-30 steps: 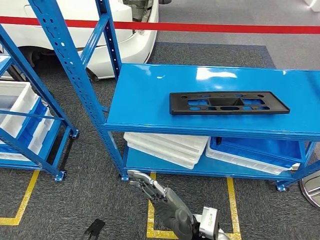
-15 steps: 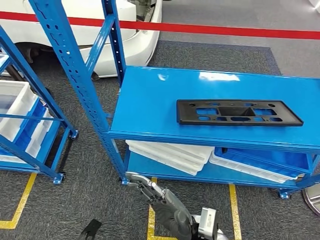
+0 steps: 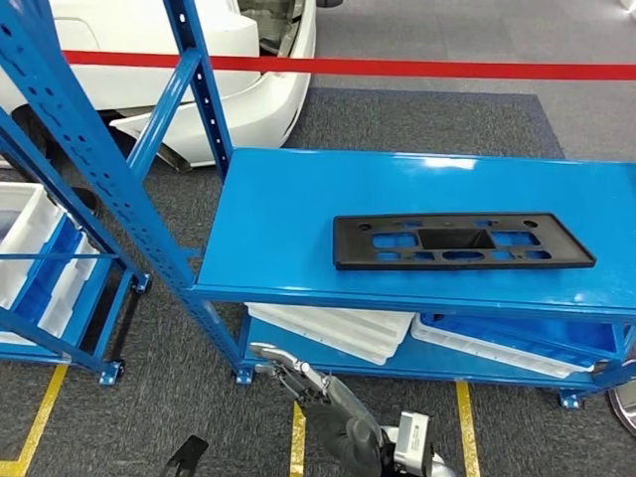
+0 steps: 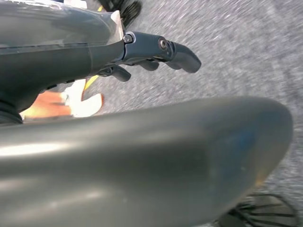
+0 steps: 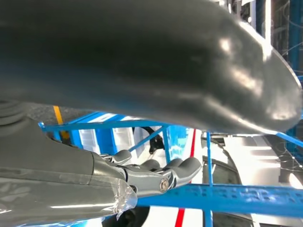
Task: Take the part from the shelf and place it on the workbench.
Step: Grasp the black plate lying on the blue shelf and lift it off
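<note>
The part point(image 3: 457, 241) is a long flat black plastic panel with several cut-outs. It lies lengthwise on the top board of the blue shelf point(image 3: 285, 219), right of the middle. My right hand point(image 3: 288, 366) hangs low in front of the shelf, below the board's front edge and left of the part. Its fingers are stretched out and hold nothing. In the right wrist view the silver fingers point(image 5: 161, 172) point towards the blue shelf frame. In the left wrist view my left hand point(image 4: 157, 49) is over grey carpet, fingers extended and holding nothing.
White trays point(image 3: 338, 328) and a blue tray point(image 3: 518, 338) lie on the lower board. A slanted blue upright point(image 3: 97, 169) stands left of the shelf. Beyond it is another rack with white bins point(image 3: 30, 258). A white car point(image 3: 225, 89) and a red line point(image 3: 450, 69) lie behind. Yellow lines point(image 3: 463, 427) mark the floor.
The whole picture has shifted, so the camera has moved; the shelf and part now sit lower and nearer in the frame. My right hand stays in much the same pose.
</note>
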`<state>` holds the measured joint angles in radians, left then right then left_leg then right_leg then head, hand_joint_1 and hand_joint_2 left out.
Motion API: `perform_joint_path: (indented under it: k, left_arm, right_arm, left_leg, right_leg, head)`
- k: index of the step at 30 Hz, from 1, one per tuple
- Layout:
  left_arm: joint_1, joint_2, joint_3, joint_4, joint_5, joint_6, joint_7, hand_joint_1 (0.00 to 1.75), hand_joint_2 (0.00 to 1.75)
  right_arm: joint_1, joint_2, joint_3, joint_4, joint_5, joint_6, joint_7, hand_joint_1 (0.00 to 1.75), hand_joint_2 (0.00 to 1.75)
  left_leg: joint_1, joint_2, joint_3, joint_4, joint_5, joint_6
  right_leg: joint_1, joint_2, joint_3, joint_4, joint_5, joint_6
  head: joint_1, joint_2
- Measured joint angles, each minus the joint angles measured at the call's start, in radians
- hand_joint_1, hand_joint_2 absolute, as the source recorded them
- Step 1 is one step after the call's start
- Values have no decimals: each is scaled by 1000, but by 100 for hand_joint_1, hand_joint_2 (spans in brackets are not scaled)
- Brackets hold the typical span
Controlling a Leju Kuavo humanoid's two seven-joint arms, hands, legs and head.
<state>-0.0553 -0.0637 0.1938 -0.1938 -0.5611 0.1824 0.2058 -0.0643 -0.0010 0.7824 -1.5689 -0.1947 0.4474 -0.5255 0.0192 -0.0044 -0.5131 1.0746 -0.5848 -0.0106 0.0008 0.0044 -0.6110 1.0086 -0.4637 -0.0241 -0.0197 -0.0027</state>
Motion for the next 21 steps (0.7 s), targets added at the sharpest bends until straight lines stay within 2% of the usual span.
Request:
perform_joint_path:
  k: [3,4,5,6,7,8,9,11,14,16,18,19,20,21]
  left_arm:
    - [1,1,1,0,-3,0,0,0,0]
    - [3,1,1,0,-3,0,0,0,0]
    - [5,1,1,0,-4,0,0,0,0]
    - [6,1,1,0,-4,0,0,0,0]
    - [6,1,2,0,-4,0,0,0,0]
    - [5,1,2,0,-4,0,0,0,0]
    - [4,2,2,1,-4,1,0,0,0]
    - [3,4,2,1,-4,2,0,0,0]
    - [4,5,5,1,-4,4,0,0,0]
    - [1,5,8,1,-4,3,0,0,0]
    - [0,4,9,1,-4,1,0,0,0]
    - [0,4,10,1,-4,-1,0,0,0]
    - [1,4,10,1,-4,-3,0,0,0]
    - [1,4,11,1,-4,-5,0,0,0]
  right_arm:
    - [1,-2,1,5,-1,6,-1,0,0]
    - [3,-2,1,6,-1,7,-1,0,0]
    - [4,-3,2,7,-1,7,-1,0,0]
    - [5,-3,2,8,-1,7,-1,0,0]
    - [5,-3,2,8,-1,7,-1,0,0]
    - [5,-3,2,8,-1,7,-1,0,0]
    - [5,-3,2,8,-1,7,-2,0,0]
    - [4,-3,2,9,-2,8,-2,0,0]
    - [4,-3,3,9,-3,10,-3,0,0]
    - [2,-4,3,9,-3,10,-4,0,87]
    - [1,-5,3,10,-3,10,-4,0,175]
    - [2,-6,3,11,-3,10,-4,0,175]
    - [3,-7,3,12,-3,10,-4,0,175]
    - [3,-8,3,12,-3,10,-4,0,175]
  left_leg:
    - [0,0,-112,172,-59,-8]
    - [0,0,-138,195,-63,-9]
    - [0,0,-149,185,-44,-8]
    - [-1,0,-142,141,-2,-5]
    - [-2,0,-125,78,47,-1]
    - [-6,0,-109,24,81,5]
    - [-10,0,-97,-18,100,11]
    - [-18,0,-92,-44,102,21]
    - [-12,1,-82,-60,110,30]
    - [-5,2,-73,-67,108,36]
    - [-2,2,-68,-67,102,39]
    - [-1,1,-64,-67,99,38]
    - [0,1,-59,-67,94,37]
    - [1,0,-52,-67,89,35]
  right_leg:
    - [1,1,20,-3,-16,-9]
    - [2,3,28,-3,-23,-10]
    - [3,6,37,-3,-29,-9]
    - [4,8,48,-3,-37,-9]
    - [4,9,59,-3,-45,-7]
    - [5,9,68,-3,-51,-4]
    - [4,9,72,-4,-56,0]
    - [2,9,73,-5,-61,12]
    - [3,8,71,7,-78,28]
    - [0,6,32,89,-121,41]
    - [-6,5,-42,215,-163,51]
    - [-9,4,-71,256,-166,54]
    - [-11,2,-83,260,-149,57]
    - [-13,1,-75,226,-113,58]
  head:
    - [-2,0]
    - [-2,0]
    - [-2,0]
    - [-2,0]
    - [-1,0]
    - [0,0]
    - [0,0]
    - [2,0]
    - [3,0]
    - [5,0]
    - [6,0]
    - [6,0]
    - [6,0]
    - [6,0]
